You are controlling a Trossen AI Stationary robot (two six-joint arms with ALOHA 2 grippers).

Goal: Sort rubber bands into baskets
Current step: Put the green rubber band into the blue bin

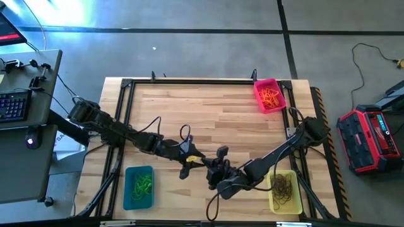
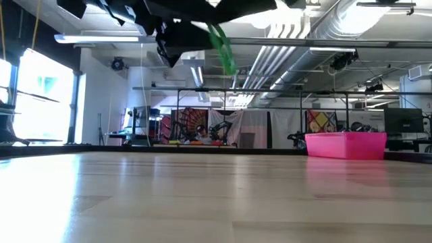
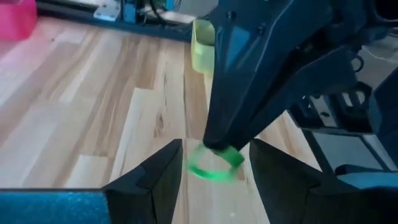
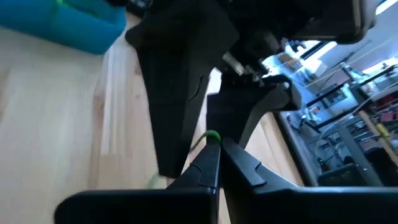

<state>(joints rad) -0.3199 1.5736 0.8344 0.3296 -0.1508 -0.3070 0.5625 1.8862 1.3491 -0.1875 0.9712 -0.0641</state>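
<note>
One bright green rubber band point(image 3: 214, 168) hangs above the table's middle, with my right gripper point(image 4: 219, 152) shut on it. My left gripper point(image 3: 214, 177) is open, one finger on either side of the band and the right fingertips, touching neither as far as I can see. In the high view the two grippers meet near the front centre, left point(image 1: 192, 157) and right point(image 1: 211, 167). The teal basket point(image 1: 128, 189) holds green bands, the yellow basket point(image 1: 273, 197) dark ones, and the pink basket point(image 1: 260, 94) orange ones. My right gripper pinches the green band's upper part point(image 4: 211, 135) between its two fingertips. The fingers slant downward, coming from the table's right side. The band hangs slack as a loop point(image 2: 223, 47) below them, well clear of the table.
Bare wooden tabletop point(image 1: 208, 113) lies between the baskets, bounded by a black frame point(image 1: 123, 113). The teal basket stands front left, the yellow one front right, the pink one back right. A desk with a keyboard point(image 1: 16, 104) stands left of the table.
</note>
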